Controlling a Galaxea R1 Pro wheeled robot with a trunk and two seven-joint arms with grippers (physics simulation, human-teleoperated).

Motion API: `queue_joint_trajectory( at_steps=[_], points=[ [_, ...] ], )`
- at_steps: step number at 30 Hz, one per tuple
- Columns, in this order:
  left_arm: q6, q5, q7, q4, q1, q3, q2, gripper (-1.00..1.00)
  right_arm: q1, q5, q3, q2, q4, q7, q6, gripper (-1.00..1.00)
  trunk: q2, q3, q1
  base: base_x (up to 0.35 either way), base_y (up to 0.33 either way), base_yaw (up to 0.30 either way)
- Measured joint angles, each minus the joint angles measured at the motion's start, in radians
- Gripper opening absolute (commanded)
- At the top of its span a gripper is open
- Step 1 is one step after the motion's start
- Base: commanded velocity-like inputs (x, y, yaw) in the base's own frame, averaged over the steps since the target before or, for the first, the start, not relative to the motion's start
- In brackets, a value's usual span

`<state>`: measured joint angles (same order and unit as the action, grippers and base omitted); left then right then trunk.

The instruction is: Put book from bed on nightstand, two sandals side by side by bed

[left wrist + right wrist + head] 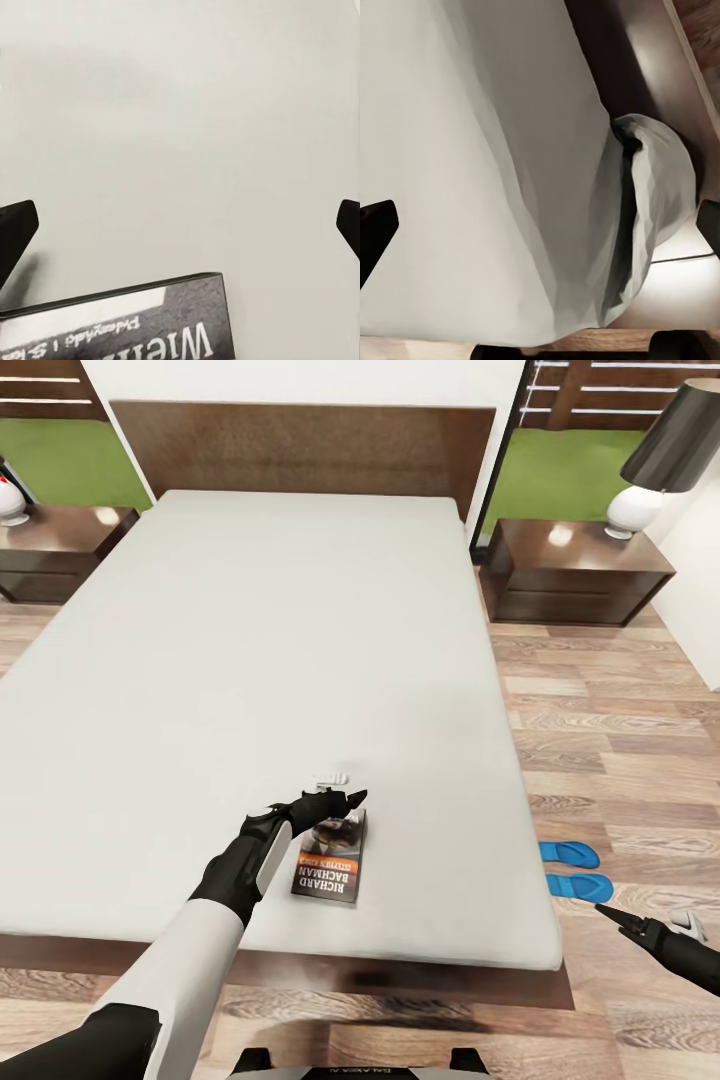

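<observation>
Head view puts our left hand (345,797) at the far edge of the book (331,860), which lies on the bed (250,640) near its foot — fingers spread apart, nothing held. We should lower squarely and pinch the cover's edge; the nightstand (575,570) waits at two o'clock.

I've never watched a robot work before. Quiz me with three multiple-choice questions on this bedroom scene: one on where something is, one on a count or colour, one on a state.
1. Where does the small dark paperback book with the orange band lie?
A. on the light grey mattress near its foot edge
B. on a nightstand
C. on the floor

2. How many bright blue flip-flop sandals are on the wood-plank floor?
A. one
B. two
C. four

3. How is the left gripper?
A. shut on the book
B. holding a sandal
C. open over the book

A: the book rests on the mattress. B: a pair lies beside the bed. C: the left wrist view shows the fingertips wide apart.
</observation>
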<state>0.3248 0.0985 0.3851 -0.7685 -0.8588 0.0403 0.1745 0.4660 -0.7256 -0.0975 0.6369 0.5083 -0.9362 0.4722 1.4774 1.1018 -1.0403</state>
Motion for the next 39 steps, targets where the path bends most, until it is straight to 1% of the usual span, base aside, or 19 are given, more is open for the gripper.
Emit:
queue_joint_trajectory(
  at_steps=[7,15,22,37,39],
  points=[
    [0.000,0.000,0.000,0.000,0.000,0.000,0.000,1.00,0.000,0.000,0.000,0.000,0.000,0.001,0.000,1.00,0.049,0.022,-0.027,0.000,0.000,0.000],
    [0.000,0.000,0.000,0.000,0.000,0.001,0.000,1.00,0.000,0.000,0.000,0.000,0.000,0.001,0.000,1.00,0.049,0.022,-0.027,0.000,0.000,0.000],
    [0.000,0.000,0.000,0.001,0.000,0.000,0.000,1.00,0.000,0.000,0.000,0.000,0.000,0.001,0.000,1.00,0.098,0.044,-0.054,0.000,0.000,0.000],
    [0.000,0.000,0.000,0.001,0.000,0.000,0.000,1.00,0.000,0.000,0.000,0.000,0.000,0.001,0.000,1.00,0.098,0.044,-0.054,0.000,0.000,0.000],
    [0.002,0.012,0.003,-0.004,0.000,0.000,0.000,1.00,0.000,0.000,0.000,0.000,0.000,0.001,0.000,1.00,0.112,0.050,-0.061,0.000,0.000,0.000]
  ],
)
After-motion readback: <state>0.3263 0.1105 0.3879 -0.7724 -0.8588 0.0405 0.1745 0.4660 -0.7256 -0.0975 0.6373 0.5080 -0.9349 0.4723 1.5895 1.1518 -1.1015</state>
